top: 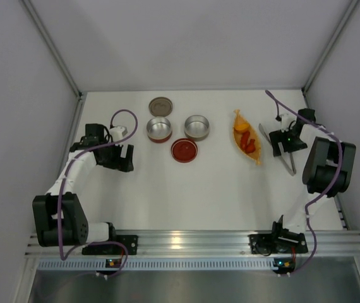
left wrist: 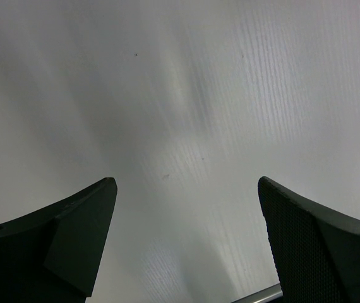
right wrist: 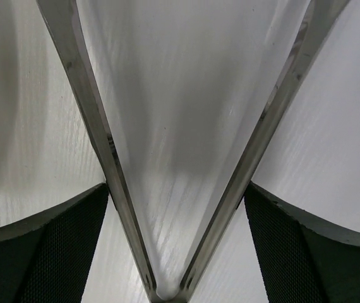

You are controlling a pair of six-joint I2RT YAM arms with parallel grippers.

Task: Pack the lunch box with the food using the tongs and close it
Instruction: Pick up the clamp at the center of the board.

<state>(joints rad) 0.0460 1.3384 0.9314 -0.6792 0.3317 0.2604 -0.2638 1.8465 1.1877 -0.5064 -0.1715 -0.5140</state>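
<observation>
At right, beside the orange dish [top: 256, 158], the tongs [right wrist: 98, 126] lie straddled near their joined end by the right gripper [right wrist: 177, 189], jaws wide apart, nothing clamped; thin springy steel, probably light and slippery, better squeezed mid-arm; left gripper [left wrist: 186, 183] open, empty

No legible txt/labels in any view.

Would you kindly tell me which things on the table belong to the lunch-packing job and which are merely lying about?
Job: tongs, straddled by the open right gripper; food; left tin; right tin; red lid; brown lid, probably.
Lying about: orange dish, only carrying the food; left gripper, open, holding nothing.
</observation>
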